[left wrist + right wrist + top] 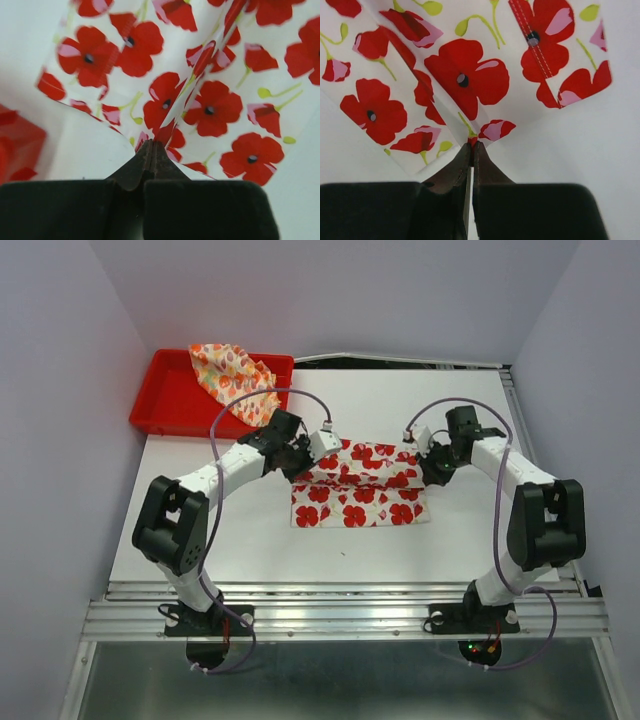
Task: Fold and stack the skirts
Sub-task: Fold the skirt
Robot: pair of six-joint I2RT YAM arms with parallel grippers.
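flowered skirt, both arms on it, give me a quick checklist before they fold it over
1. left gripper shut on the flowered skirt at its far-left edge: ok
2. right gripper shut on its far-right edge: ok
3. how many cloth layers each pinch holds: cannot tell
4. near hem lying flat on the table: ok
5. cream skirt out of the way, in the red tray: ok
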